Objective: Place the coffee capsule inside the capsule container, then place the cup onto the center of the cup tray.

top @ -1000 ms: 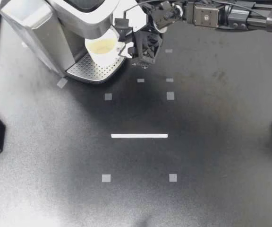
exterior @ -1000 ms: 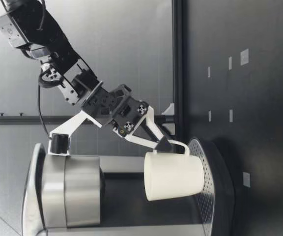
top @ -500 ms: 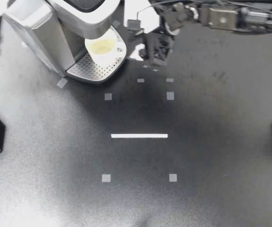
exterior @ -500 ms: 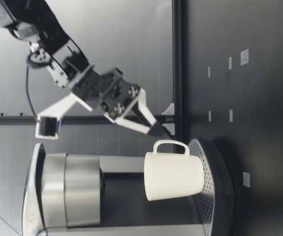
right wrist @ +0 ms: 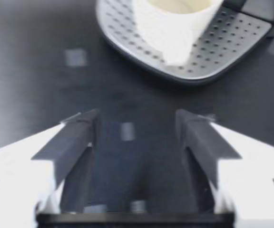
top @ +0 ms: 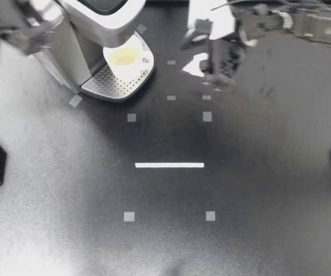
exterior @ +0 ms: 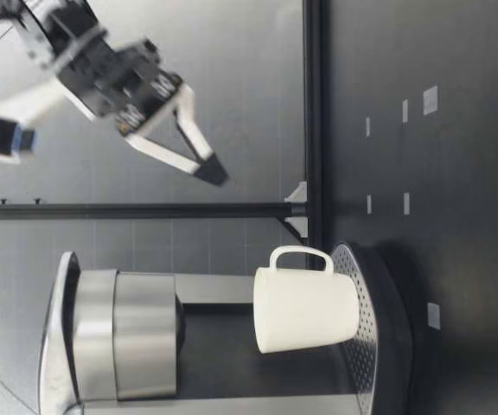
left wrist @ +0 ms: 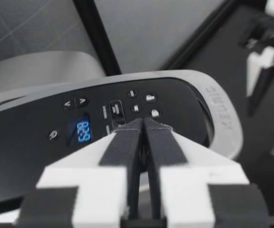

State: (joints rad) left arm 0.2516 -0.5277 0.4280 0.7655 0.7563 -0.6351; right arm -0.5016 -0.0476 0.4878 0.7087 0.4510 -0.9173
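A white cup (top: 125, 57) stands upright on the perforated cup tray (top: 109, 84) of the coffee machine (top: 99, 14), under its spout. My right gripper (top: 216, 68) hangs open and holds nothing, off to the cup's right. In the right wrist view its fingers (right wrist: 77, 140) are spread, with the cup (right wrist: 172, 21) and the tray (right wrist: 227, 45) ahead of them. My left gripper (top: 27, 31) is a blur by the machine's left side. It is shut (left wrist: 143, 127) just above the machine's button panel (left wrist: 127, 111). No capsule shows in any view.
The low view shows the cup (exterior: 305, 309) on the tray (exterior: 379, 333), and a gripper (exterior: 207, 170) high above the table, off to the cup's right. Grey tape squares (top: 207, 117) and a white tape line (top: 169, 165) mark the black table.
My right gripper has left the cup's handle, rising and moving right, away from the machine. The cup stays on the tray. My left arm has come in over the machine.
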